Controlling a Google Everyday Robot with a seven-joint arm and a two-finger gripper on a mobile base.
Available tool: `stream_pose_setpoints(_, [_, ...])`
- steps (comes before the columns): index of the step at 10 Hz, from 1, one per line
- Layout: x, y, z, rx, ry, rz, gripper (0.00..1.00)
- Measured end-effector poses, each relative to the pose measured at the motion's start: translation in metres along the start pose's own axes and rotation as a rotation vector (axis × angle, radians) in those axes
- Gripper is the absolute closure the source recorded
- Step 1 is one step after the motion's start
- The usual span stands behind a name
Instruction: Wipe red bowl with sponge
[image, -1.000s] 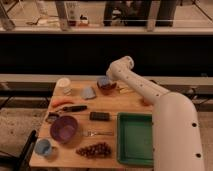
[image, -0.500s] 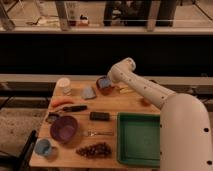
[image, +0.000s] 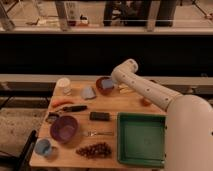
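The red bowl (image: 101, 86) stands at the back middle of the wooden table (image: 110, 107). The blue-grey sponge (image: 108, 84) is held above the bowl, on its right side. My gripper (image: 111, 83) reaches down from the white arm's bent wrist (image: 124, 71) to above the bowl's right side and is shut on the sponge. The wrist hides most of the gripper.
A paler grey-blue flat piece (image: 88, 92) lies left of the bowl, beyond it a white cup (image: 63, 85). A purple bowl (image: 63, 128), light-blue cup (image: 43, 147), grapes (image: 94, 149), fork (image: 98, 133), dark bar (image: 99, 116) and green tray (image: 141, 138) fill the front.
The arm's wrist has shifted slightly over the red bowl, with the sponge moving along with it. Nothing else on the table has moved.
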Motion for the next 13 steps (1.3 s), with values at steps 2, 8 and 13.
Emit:
stream_pose_setpoints(2, [0.007, 0.002, 0.002, -0.007, 0.025, 0.005, 1.00])
stream_pose_setpoints(8, [0.024, -0.009, 0.011, -0.008, 0.067, 0.013, 1.00])
stream_pose_setpoints(13, [0.021, -0.036, 0.022, -0.005, 0.075, -0.028, 1.00])
